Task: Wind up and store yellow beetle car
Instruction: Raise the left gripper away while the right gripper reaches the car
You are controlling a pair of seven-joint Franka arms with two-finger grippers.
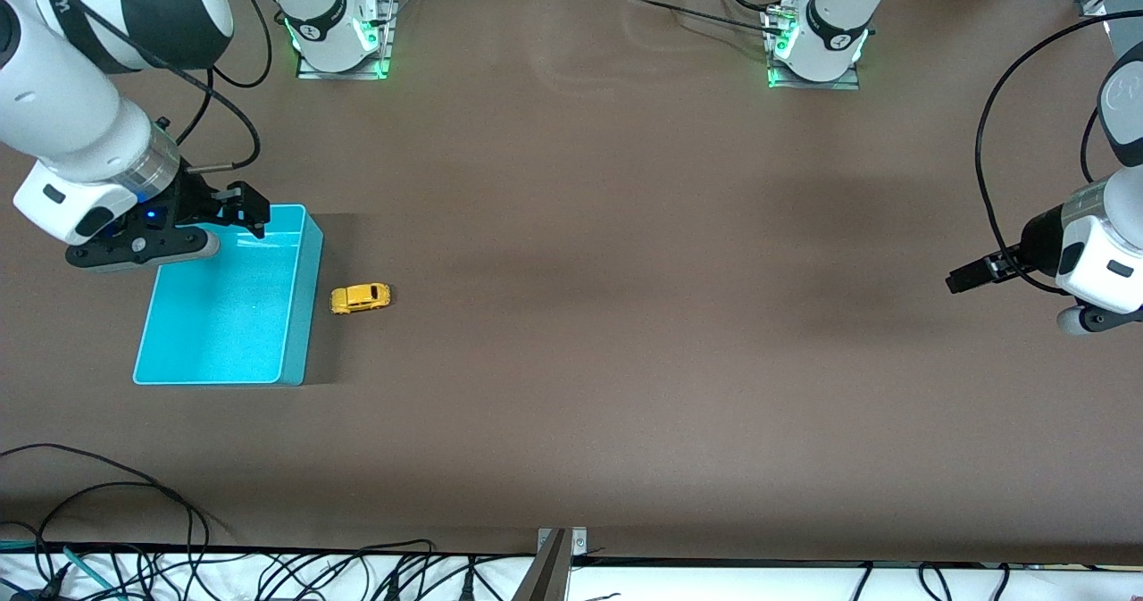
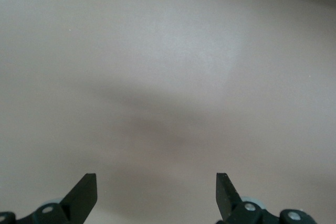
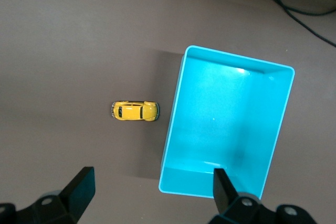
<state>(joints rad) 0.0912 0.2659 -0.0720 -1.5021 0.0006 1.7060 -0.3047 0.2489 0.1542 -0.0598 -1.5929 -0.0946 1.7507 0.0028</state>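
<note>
One open-topped cyan plastic bin, rectangular, standing at the right arm's end of the brown table. Nothing inside: only bare cyan floor from above.

One small yellow beetle car, rounded toy body with dark windows, resting on its wheels on the table just beside the bin's long wall, on the side toward the left arm's end, apart from the wall by a narrow gap. Seen again in the right wrist view, lengthwise pointing at the bin wall.

Two arms, two grippers. Right gripper up in the air over the bin's corner nearest the robot bases, wrist bent downward, looking straight down, black fingers spread wide and released, gripping nothing; car below and off to one side of that claw, not between the fingers.

Left gripper hanging over bare table at the left arm's end, well apart from car and bin, waiting, forearm angled inward. Fingers likewise spread, released, with only tabletop between them.
</note>
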